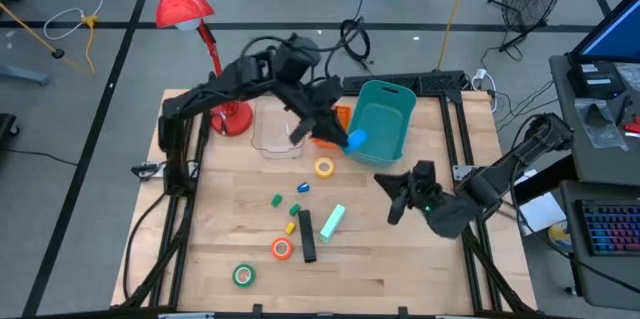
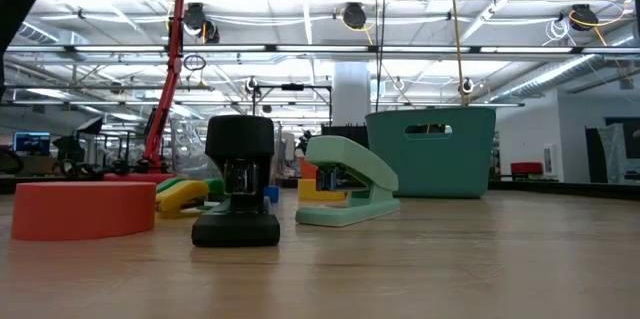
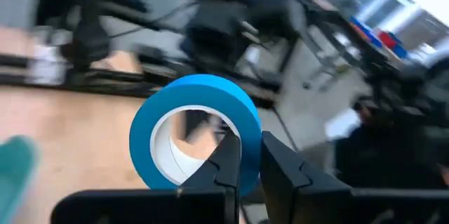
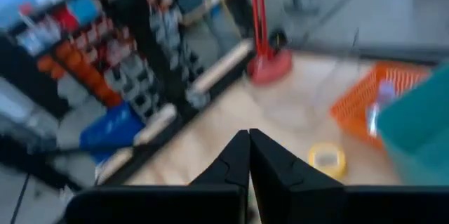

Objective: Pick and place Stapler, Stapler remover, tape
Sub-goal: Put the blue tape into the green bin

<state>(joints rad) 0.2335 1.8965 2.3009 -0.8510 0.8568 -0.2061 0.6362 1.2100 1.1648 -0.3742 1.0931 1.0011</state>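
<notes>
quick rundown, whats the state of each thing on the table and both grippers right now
left gripper: shut on blue tape, lifted by teal bin
right gripper: shut, empty
yellow tape: flat on table
orange tape: flat on table
green tape: flat on table
green stapler: resting closed
black stapler: upright in low view

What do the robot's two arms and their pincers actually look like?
Both are dark, near-black jointed arms on black frame posts at the table's sides. The left gripper and right gripper each end in two black, wedge-shaped fingers tapering to points. The right arm shows a small green light near its wrist.
</notes>
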